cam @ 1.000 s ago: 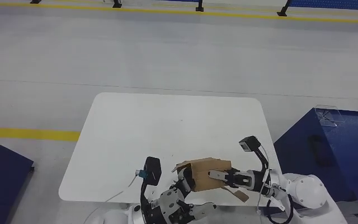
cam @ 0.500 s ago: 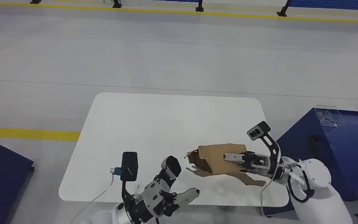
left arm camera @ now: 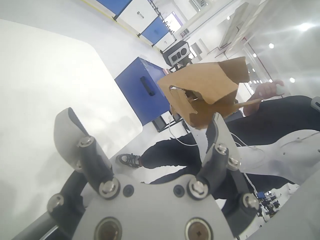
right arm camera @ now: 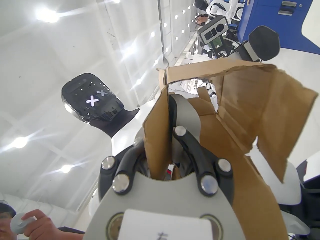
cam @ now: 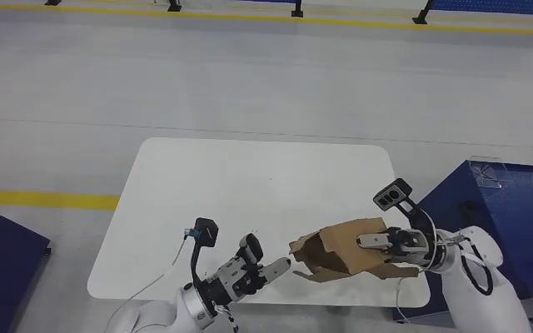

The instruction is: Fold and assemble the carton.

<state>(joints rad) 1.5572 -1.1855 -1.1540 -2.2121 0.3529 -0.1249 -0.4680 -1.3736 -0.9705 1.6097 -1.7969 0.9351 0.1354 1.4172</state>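
Right end effector (cam: 364,241), carton (cam: 333,251); cabinet (cam: 475,204) nearby

Top camera: high on robot, looks down and ahead at white table (cam: 250,191) from far off, grey floor (cam: 266,75) past it.

Left wrist camera: sits right behind left gripper (left arm camera: 141,118), fingers (left arm camera: 72,131) big in front. Looks low across table corner at carton (left arm camera: 205,88) and blue cabinet (left arm camera: 142,93), carton a bit away.

Right wrist camera: right behind right gripper (right arm camera: 172,118), tipped up at ceiling lights (right arm camera: 46,16), carton very close.

All three see carton. Top and left wrist both see table and blue cabinet.
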